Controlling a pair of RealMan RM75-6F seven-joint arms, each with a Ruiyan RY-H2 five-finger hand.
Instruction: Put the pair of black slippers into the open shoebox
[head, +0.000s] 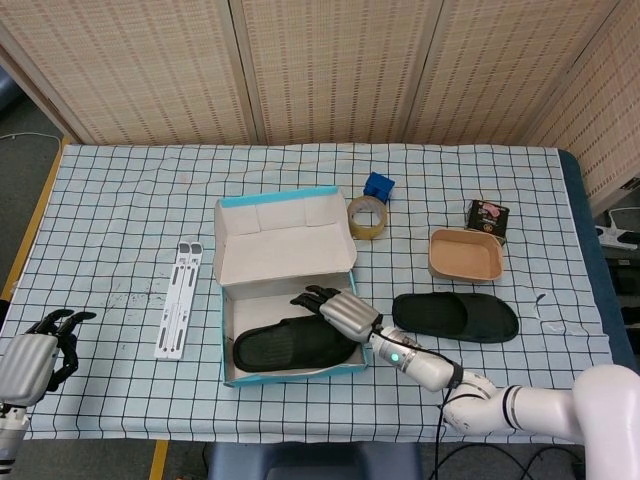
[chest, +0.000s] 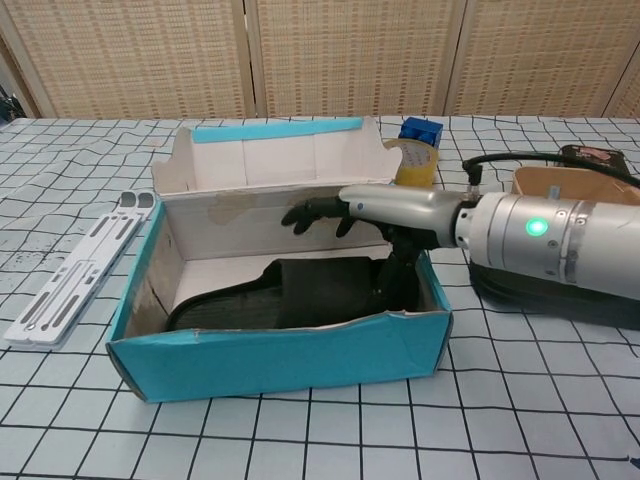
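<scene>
The open teal shoebox (head: 238, 300) (chest: 280, 355) stands mid-table, its white lid flap up at the back. One black slipper (head: 295, 347) (chest: 300, 295) lies flat on the box floor. My right hand (head: 335, 306) (chest: 375, 208) reaches in over the box's right end, fingers (chest: 315, 213) stretched out above the slipper and holding nothing; a dark part of the hand hangs down beside the slipper's strap. The second black slipper (head: 455, 316) (chest: 560, 300) lies on the table right of the box, partly hidden behind my forearm in the chest view. My left hand (head: 38, 352) is empty at the table's front left corner.
A tape roll (head: 368, 218) (chest: 415, 165) and a blue object (head: 379, 186) (chest: 421, 131) sit behind the box's right corner. A tan bowl (head: 465, 254) and a small black box (head: 487, 218) are further right. A white slotted strip (head: 178, 298) (chest: 70, 270) lies left of the box.
</scene>
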